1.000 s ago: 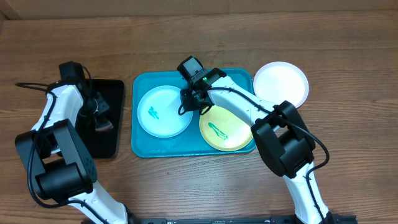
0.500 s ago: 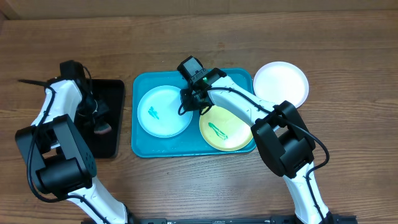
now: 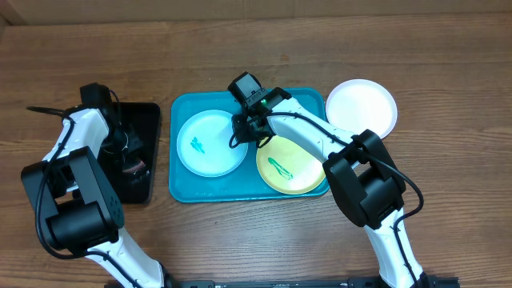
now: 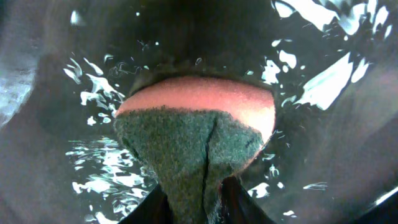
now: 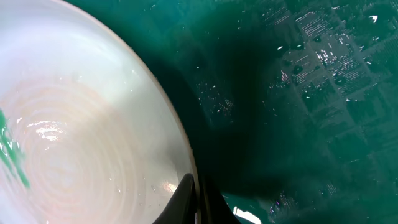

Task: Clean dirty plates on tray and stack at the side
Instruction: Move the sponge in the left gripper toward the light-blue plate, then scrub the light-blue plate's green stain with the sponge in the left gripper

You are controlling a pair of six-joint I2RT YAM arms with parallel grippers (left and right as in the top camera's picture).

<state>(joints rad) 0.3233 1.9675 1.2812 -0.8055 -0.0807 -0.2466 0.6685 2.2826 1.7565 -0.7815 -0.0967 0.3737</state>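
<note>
The turquoise tray [image 3: 188, 188] holds a pale blue plate [image 3: 211, 144] with a green smear and a yellow-green plate [image 3: 290, 166] with a green smear. A white plate [image 3: 362, 106] lies on the table right of the tray. My right gripper [image 3: 244, 130] is shut on the right rim of the pale blue plate [image 5: 81, 143], one finger inside and one outside [image 5: 194, 196]. My left gripper [image 3: 130, 160] is over the black tray [image 3: 144, 120] and is closing on a sponge [image 4: 199, 134] with a green scouring face and a pink body.
The black tray's wet glossy floor [image 4: 336, 74] fills the left wrist view. The wooden table [image 3: 256, 48] stretches behind both trays. The right arm reaches across the yellow-green plate's upper edge.
My left gripper has shifted a little over the black tray with the sponge. The right gripper and the plates have not moved.
</note>
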